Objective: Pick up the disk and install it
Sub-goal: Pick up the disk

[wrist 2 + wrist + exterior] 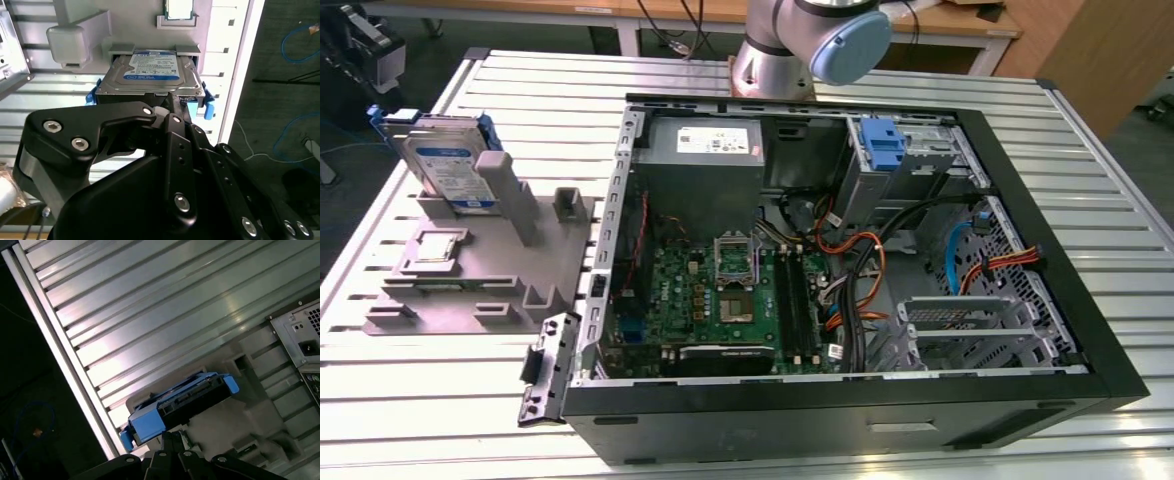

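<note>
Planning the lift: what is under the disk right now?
The disk stands on edge in a slot of the grey fixture, which lies on the slatted table. Its lower edge is hidden inside the slot, so any clip there cannot be seen.

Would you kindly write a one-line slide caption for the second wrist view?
Gripper close to the edge of the labelled hard drive in its blue carrier frame, seated in a grey holder.

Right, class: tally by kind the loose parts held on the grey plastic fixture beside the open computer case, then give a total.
Silver-grey rectangular hard drive in a blue plastic carrier frame: 1
Small square silver chip: 1
Total on the grey plastic fixture: 2
</note>
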Available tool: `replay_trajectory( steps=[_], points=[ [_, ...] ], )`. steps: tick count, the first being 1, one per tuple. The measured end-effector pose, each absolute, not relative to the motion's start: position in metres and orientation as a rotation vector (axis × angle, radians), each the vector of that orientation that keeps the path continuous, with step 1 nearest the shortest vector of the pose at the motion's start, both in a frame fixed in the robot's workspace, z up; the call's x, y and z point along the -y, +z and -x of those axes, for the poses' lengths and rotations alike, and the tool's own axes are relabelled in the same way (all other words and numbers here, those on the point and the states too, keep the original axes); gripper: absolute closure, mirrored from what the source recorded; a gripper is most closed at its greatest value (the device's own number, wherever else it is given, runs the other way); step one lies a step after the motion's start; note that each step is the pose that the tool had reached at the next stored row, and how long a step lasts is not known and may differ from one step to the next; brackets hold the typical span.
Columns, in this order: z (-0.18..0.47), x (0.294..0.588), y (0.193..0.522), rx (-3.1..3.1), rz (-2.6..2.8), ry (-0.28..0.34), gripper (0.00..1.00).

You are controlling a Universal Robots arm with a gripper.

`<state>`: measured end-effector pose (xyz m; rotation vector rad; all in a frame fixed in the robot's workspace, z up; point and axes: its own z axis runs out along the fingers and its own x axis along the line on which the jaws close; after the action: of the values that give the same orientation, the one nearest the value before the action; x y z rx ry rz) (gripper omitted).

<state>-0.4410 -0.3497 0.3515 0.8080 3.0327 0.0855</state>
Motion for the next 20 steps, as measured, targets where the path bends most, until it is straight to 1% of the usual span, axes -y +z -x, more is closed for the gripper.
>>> replay_trajectory(
  steps=[11, 20],
  points=[
    [0.4410, 0.3497, 0.3515, -2.982, -0.977, 0.089, 0.90],
    [0.4412, 0.3497, 0.3514, -2.981, -0.980, 0.090, 0.90]
  ],
)
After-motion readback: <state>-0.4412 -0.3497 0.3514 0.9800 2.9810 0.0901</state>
